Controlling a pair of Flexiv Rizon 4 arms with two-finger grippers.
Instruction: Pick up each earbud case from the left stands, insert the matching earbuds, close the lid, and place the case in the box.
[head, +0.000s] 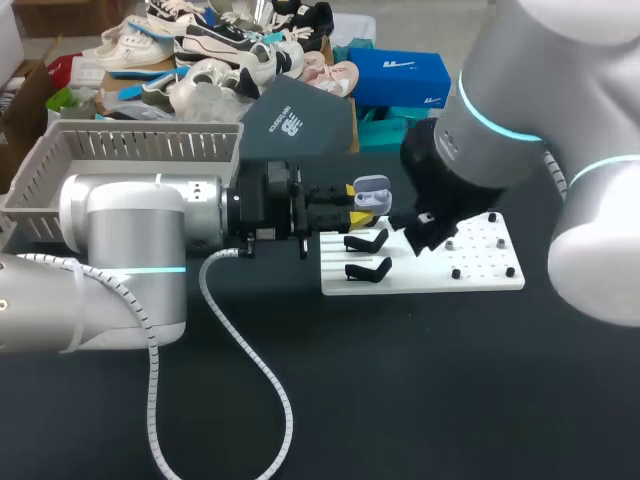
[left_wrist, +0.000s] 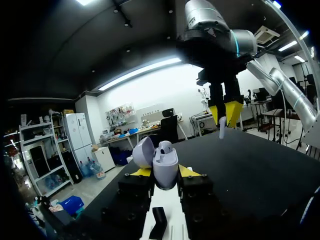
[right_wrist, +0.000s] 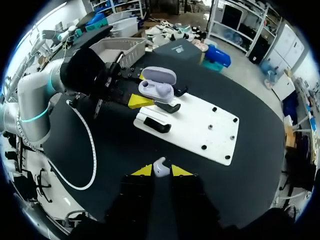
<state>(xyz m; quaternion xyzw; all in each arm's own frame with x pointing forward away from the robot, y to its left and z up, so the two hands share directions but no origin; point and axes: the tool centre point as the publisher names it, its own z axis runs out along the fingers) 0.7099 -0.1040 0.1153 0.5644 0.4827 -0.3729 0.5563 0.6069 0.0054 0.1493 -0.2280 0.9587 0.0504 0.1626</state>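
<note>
Pale purple earbud case (right_wrist: 157, 87), lid open, sits pinched in the left gripper (left_wrist: 165, 174) over the flat white board's (head: 480, 275) far left corner. The right gripper (right_wrist: 161, 171) pinches one small white earbud (left_wrist: 222, 131).

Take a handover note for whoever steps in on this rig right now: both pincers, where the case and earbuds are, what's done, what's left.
Left pincer: shut on the case, lid open, held above the stand end of the board.
Right pincer: shut on an earbud, above the table, short of the case.
Done: case is off its stand. One earbud appears to sit in it. The three stands in view are bare.
Left: seat the held earbud, close the lid, put the case in the box behind the left arm.
</note>
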